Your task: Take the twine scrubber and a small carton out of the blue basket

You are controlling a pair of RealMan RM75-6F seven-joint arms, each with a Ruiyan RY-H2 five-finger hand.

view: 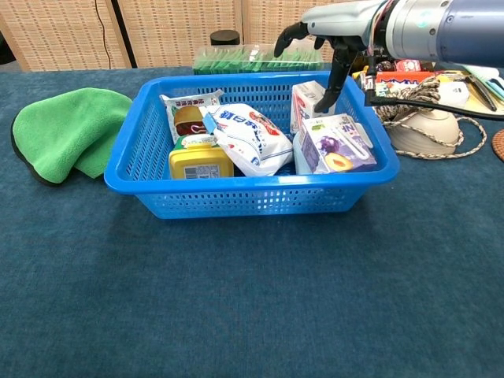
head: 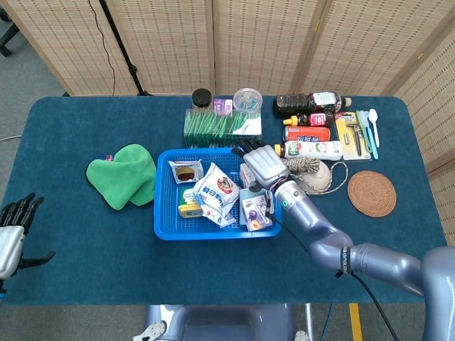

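Observation:
The blue basket point(head: 162, 231) point(view: 260, 198) holds snack packets and cartons. A small white carton point(view: 309, 102) point(head: 248, 175) stands upright at its back right corner. In front of it lies a purple fruit carton point(view: 335, 143) point(head: 256, 211). My right hand point(head: 264, 164) point(view: 324, 33) hovers over the white carton, fingers spread; one fingertip point(view: 321, 104) reaches down to the carton's top, and it holds nothing. The twine scrubber point(head: 313, 172) point(view: 417, 118) lies on the table just right of the basket. At the table's near left edge my left hand point(head: 13, 231) is open.
A green cloth point(head: 126, 175) lies left of the basket. Behind it stand a green box point(head: 222, 124), jars, bottles point(head: 313, 104) and tubes. A round woven coaster point(head: 371, 193) and cutlery point(head: 368, 131) sit at the right.

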